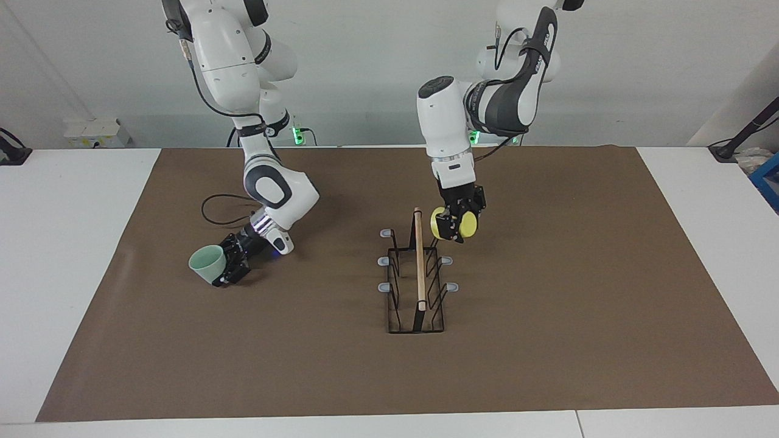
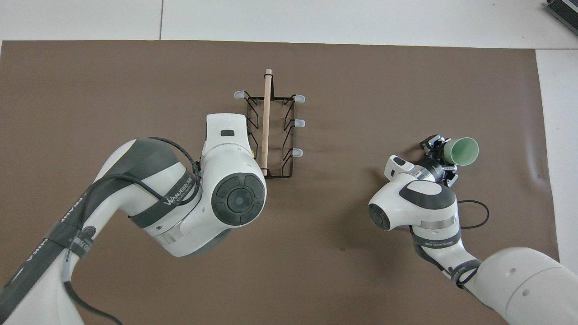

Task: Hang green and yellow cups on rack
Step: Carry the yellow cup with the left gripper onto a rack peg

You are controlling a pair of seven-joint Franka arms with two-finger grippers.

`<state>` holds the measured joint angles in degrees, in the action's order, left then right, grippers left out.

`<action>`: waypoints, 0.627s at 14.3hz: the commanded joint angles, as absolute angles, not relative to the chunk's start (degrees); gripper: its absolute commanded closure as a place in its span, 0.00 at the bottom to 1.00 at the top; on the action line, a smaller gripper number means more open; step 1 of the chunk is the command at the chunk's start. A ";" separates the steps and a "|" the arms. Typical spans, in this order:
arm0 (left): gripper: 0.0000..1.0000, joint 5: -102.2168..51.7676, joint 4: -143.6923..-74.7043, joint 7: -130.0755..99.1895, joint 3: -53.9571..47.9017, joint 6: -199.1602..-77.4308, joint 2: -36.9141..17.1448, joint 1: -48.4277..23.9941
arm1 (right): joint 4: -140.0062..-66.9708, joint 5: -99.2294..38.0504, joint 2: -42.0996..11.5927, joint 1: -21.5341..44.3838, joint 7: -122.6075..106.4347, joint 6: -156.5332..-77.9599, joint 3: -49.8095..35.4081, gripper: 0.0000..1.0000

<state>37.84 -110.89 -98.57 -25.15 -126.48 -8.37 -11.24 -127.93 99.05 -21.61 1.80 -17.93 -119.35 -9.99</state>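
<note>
1. The bench (image 1: 79,274) is white, and a brown mat (image 1: 548,340) covers most of it.
2. The rack (image 1: 419,286) stands upright mid-mat, its wooden bar (image 1: 419,255) running toward the robots, with grey-tipped prongs along both sides.
3. The left gripper (image 1: 456,224) hangs over the rack's end nearest the robots, on the side toward the left arm's end of the bench, clenched on the yellow cup (image 1: 467,225); the cup is held on its side, right at the nearest prong on that side, and I cannot tell whether they touch.
4. The right gripper (image 1: 233,267) is low over the mat toward the right arm's end, well apart from the rack, clamped on the green cup (image 1: 206,263), which tilts with its mouth away from the rack.
</note>
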 commanded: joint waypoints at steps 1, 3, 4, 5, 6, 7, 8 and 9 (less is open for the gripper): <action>1.00 38.32 -113.47 -99.67 -26.80 -126.91 -6.15 -11.34 | -128.67 100.73 -20.13 0.79 -17.14 -120.41 -10.46 1.00; 0.66 37.80 -112.77 -99.32 -27.24 -127.09 -6.68 -11.25 | -128.24 97.24 -18.64 0.88 -17.93 -120.67 -10.63 1.00; 0.05 37.79 -112.50 -98.88 -27.25 -127.18 -6.77 -11.16 | -127.62 92.25 -17.59 1.31 -19.76 -120.85 -10.72 1.00; 0.00 37.71 -111.89 -98.79 -27.16 -126.92 -6.85 -11.16 | -125.88 86.80 -17.23 1.58 -22.65 -120.94 -10.72 1.00; 0.00 37.53 -110.93 -98.62 -27.16 -126.57 -7.12 -10.99 | -123.86 82.14 -17.23 1.15 -26.68 -122.33 -11.33 1.00; 0.00 37.53 -109.44 -98.18 -27.16 -125.00 -7.55 -10.90 | -122.71 76.61 -16.62 0.71 -30.02 -124.69 -11.42 1.00; 0.00 37.53 -107.51 -97.22 -27.25 -123.24 -8.25 -10.90 | -122.26 70.98 -15.31 0.62 -32.23 -126.20 -11.43 1.00; 0.00 37.36 -105.92 -95.55 -27.16 -121.83 -9.13 -10.72 | -122.17 65.97 -13.64 1.22 -32.60 -125.86 -11.43 1.00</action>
